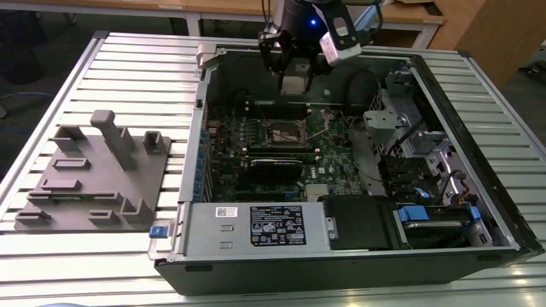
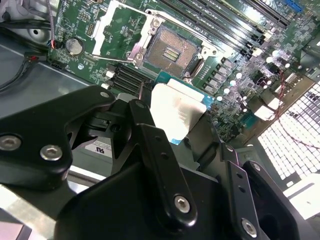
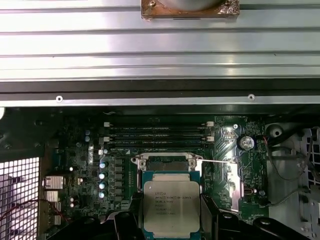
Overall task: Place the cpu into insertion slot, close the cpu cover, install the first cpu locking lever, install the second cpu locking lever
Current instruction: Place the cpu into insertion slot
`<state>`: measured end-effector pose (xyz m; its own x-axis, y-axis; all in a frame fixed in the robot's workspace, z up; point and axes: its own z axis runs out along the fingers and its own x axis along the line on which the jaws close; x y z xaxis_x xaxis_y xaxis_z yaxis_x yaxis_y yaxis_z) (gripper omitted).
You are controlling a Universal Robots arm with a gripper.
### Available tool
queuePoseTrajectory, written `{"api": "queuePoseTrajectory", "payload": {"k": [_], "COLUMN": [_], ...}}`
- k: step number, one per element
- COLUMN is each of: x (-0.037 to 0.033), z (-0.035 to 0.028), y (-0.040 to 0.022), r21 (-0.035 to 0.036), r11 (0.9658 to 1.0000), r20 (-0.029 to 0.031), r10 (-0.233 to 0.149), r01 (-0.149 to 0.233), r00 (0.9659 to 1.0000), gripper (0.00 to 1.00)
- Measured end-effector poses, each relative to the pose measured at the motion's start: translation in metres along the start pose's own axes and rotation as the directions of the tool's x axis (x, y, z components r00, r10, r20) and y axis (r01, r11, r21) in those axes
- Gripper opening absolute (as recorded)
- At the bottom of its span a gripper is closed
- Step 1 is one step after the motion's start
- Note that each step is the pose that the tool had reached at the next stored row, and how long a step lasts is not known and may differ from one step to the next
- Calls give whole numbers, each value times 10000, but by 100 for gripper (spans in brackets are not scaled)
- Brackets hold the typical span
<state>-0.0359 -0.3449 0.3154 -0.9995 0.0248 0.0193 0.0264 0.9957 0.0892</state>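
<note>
the gripper point(image 3: 171, 227) is pinching the cpu point(image 3: 171, 205) by two opposite edges, with the metal top facing the first wrist view. the insertion slot point(image 2: 172, 50) lies beyond the gripper's tips, apart from the cpu and bare, its sides roughly in line with the cpu's. the cpu cover point(image 3: 233, 175) is swung open beside the insertion slot, to one side of the gripper's line to it.

Slatted table point(image 1: 128, 57) carries computer case point(image 1: 358, 272) (and grey, perhaps plastic, fixture point(image 1: 94, 192)).

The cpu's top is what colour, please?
The cpu top is silver-grey, clearest in the first wrist view.
</note>
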Motion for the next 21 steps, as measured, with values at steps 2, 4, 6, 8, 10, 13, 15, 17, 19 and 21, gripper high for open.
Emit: {"api": "queuePoseTrajectory", "payload": {"k": [2,4,6,8,10,13,15,17,19,21], "x": [3,6,8,10,11,12,12,12,12,12], "z": [27,53,72,87,100,115,117,119,119,123], "y": [-2,-5,-7,-8,-9,-10,-11,-11,-11,-11], "r21": [-1,-2,-1,-1,-1,-1,3,0,-1,-3], "r11": [10000,10000,10000,10000,10000,10000,10000,10000,10000,10000], "r20": [0,0,0,1,1,0,-1,0,0,1], "r10": [0,0,-1,0,-1,-1,-1,0,0,0], "r01": [0,0,1,0,1,1,1,0,0,0], "r00": [10000,10000,10000,10000,10000,10000,10000,10000,10000,10000], "gripper": [54,54,54,54,54,54,54,54,54,54]}}
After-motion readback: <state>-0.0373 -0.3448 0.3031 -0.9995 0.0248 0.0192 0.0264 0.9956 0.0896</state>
